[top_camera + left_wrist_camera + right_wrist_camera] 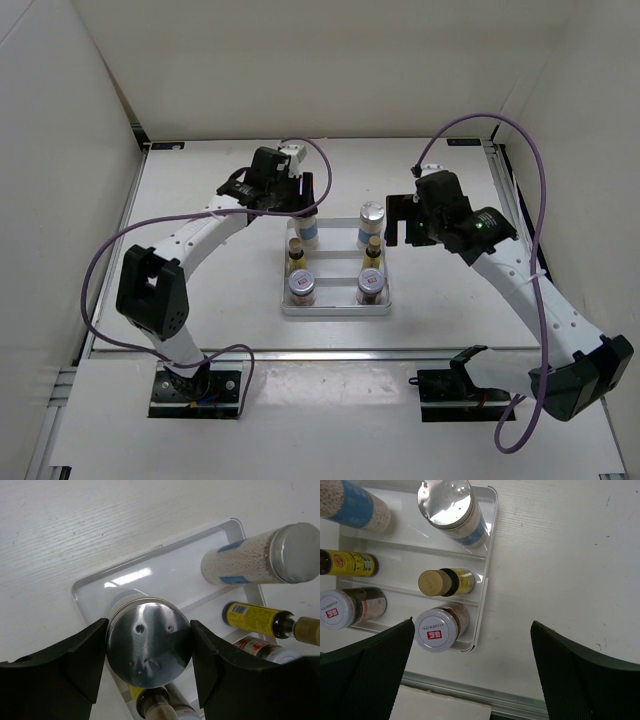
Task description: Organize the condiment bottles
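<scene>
On my left wrist feed, the polished metal cap [148, 645] of a tall bottle [307, 230] gleams mirror-bright and faintly dimpled between the smooth, matt black plastic fingers [70, 665] of my left gripper [149, 625]. The white plastic tray [90, 587] is glossy, and the white table [75, 530] shows a fine matt grain. My right gripper [472, 624] has finely textured black fingers [580, 675]. A yellow bottle [250, 617] wears a shiny printed label.

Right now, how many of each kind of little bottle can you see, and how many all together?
Tall white bottle with silver cap and blue label: 2
Tiny yellow bottle with dark neck: 2
Short jar with pale round lid: 2
Total: 6
</scene>
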You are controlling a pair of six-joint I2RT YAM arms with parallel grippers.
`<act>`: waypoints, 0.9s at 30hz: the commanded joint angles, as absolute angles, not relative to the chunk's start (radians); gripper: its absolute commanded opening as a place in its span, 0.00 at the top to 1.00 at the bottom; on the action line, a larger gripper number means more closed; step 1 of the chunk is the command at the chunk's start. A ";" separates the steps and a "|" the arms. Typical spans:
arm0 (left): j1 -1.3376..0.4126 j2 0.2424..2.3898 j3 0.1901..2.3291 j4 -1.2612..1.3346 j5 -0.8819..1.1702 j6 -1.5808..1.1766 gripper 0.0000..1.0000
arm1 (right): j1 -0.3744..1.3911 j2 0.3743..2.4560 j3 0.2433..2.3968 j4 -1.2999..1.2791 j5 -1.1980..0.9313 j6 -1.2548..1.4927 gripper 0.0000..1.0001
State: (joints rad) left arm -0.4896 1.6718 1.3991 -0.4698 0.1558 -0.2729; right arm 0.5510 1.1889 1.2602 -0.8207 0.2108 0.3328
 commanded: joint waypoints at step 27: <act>-0.494 1.201 1.262 -0.419 -0.252 -0.100 0.00 | 0.552 1.164 1.212 -0.865 0.222 0.382 0.00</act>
